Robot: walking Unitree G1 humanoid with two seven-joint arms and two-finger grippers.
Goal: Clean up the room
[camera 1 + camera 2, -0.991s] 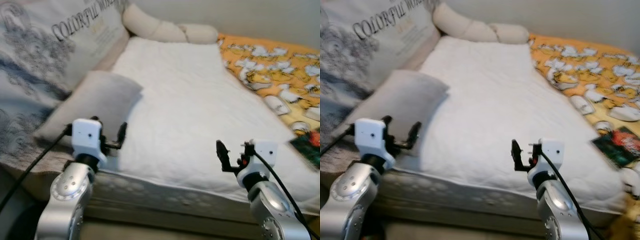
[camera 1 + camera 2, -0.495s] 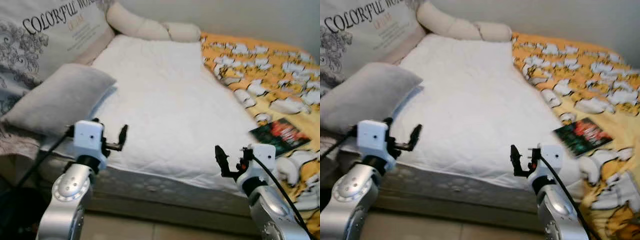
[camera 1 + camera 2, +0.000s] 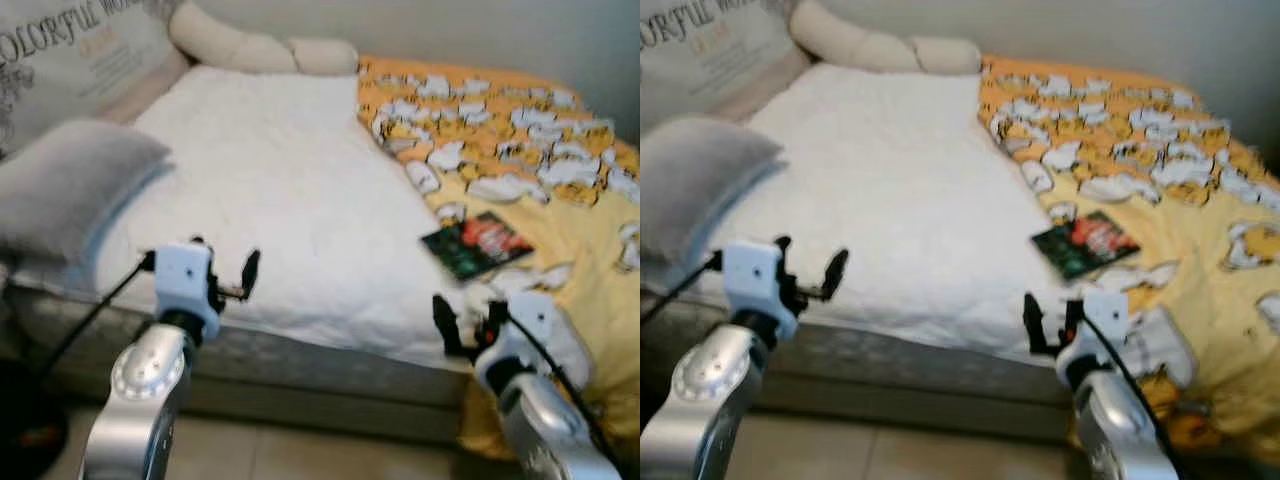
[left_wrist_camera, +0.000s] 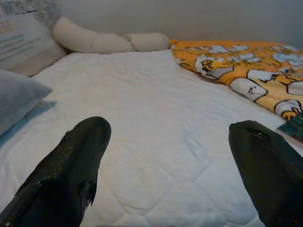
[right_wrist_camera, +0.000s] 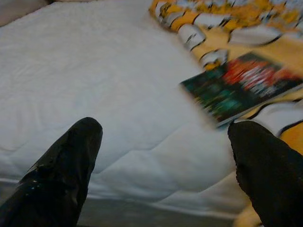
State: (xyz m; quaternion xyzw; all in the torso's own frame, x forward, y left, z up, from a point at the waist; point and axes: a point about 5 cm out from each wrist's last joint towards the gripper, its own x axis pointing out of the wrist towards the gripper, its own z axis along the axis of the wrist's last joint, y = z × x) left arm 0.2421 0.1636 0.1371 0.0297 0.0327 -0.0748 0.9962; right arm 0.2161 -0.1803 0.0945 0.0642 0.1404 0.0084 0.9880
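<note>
White bed [image 3: 280,190] looks mostly tidy, but the book [image 3: 475,243] lies near its foot edge on the blanket [image 3: 520,140], untouched, both the left tool [image 3: 228,275] and right tool [image 3: 465,322] spread apart, empty.

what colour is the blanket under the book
Orange-yellow blanket with white cartoon figures, under the book; clearest in the left eye view.

Silver arms, white wrist boxes, black cables, seemingly matte black end effector fingers [image 4: 71,175].

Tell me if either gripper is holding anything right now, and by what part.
Nothing is held. The left gripper and right gripper are both open and empty above the white mattress.
</note>
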